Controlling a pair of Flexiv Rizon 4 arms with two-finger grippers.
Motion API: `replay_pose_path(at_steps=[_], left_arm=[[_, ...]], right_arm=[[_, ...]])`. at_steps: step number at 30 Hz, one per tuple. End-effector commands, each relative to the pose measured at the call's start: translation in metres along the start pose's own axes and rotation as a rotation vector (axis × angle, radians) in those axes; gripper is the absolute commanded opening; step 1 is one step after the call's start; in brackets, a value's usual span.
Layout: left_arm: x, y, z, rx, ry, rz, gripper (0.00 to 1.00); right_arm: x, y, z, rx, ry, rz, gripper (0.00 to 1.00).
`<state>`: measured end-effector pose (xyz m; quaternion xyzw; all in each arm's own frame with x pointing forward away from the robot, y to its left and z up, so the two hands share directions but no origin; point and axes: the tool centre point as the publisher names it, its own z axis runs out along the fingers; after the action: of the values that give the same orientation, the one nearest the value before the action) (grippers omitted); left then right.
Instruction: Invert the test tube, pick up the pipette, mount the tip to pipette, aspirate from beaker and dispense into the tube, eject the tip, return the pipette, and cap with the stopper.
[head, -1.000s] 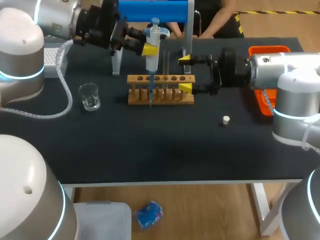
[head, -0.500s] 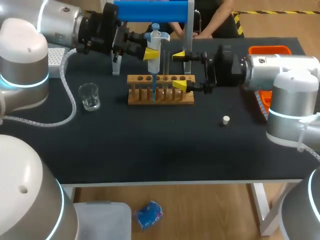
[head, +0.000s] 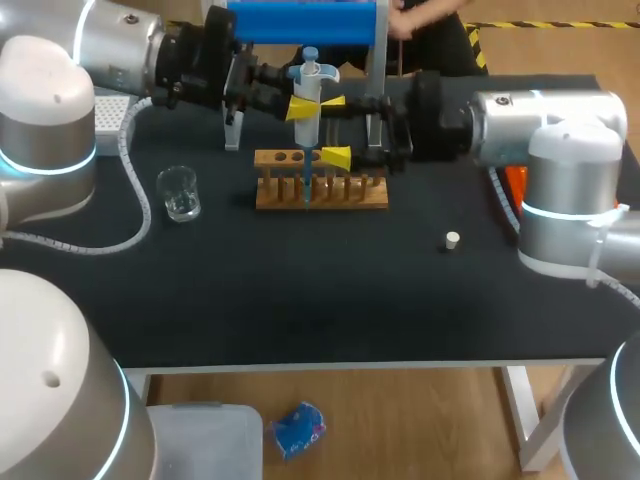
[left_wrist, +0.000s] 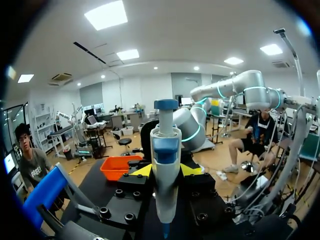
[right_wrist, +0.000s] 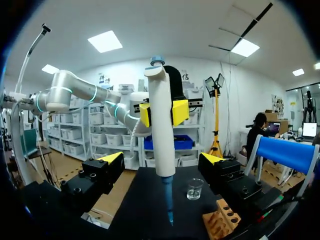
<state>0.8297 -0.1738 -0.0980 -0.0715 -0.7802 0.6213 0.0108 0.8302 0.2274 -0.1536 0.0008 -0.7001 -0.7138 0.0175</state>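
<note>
Sliding leftward, right gripper (head: 335, 128) now brackets, unclenched, the upright pipette (head: 308, 128), white barrel, blue plunger and tip, clamped by left gripper (head: 303, 105) above the wooden rack (head: 320, 192).

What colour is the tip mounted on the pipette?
Blue; the tip shows best in the right wrist view, under the white pipette.
</note>
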Motion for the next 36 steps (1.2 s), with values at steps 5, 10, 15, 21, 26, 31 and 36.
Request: replay_pose_path(at_steps=[5, 10, 15, 21, 26, 31, 36], left_arm=[[0.0, 0.0, 0.001, 0.002, -0.004, 0.001, 0.0], [0.0, 0.0, 0.001, 0.002, -0.004, 0.001, 0.0], [0.0, 0.0, 0.001, 0.002, -0.004, 0.001, 0.0], [0.0, 0.0, 0.001, 0.002, -0.004, 0.001, 0.0], [0.0, 0.0, 0.001, 0.002, -0.004, 0.001, 0.0], [0.0, 0.0, 0.001, 0.002, -0.004, 0.001, 0.0], [0.0, 0.0, 0.001, 0.002, -0.004, 0.001, 0.0]], right_arm=[[0.001, 0.005, 0.014, 0.017, 0.015, 0.005, 1.0], [0.003, 0.003, 0.021, 0.059, -0.019, 0.002, 1.0], [0.006, 0.005, 0.027, 0.058, -0.045, -0.036, 1.0], [0.006, 0.003, 0.03, 0.058, -0.096, -0.066, 0.7], [0.005, 0.0, 0.034, 0.056, -0.105, -0.065, 0.45], [0.003, 0.0, 0.036, 0.053, -0.113, -0.064, 0.42], [0.003, 0.0, 0.035, 0.048, -0.122, -0.064, 0.31]])
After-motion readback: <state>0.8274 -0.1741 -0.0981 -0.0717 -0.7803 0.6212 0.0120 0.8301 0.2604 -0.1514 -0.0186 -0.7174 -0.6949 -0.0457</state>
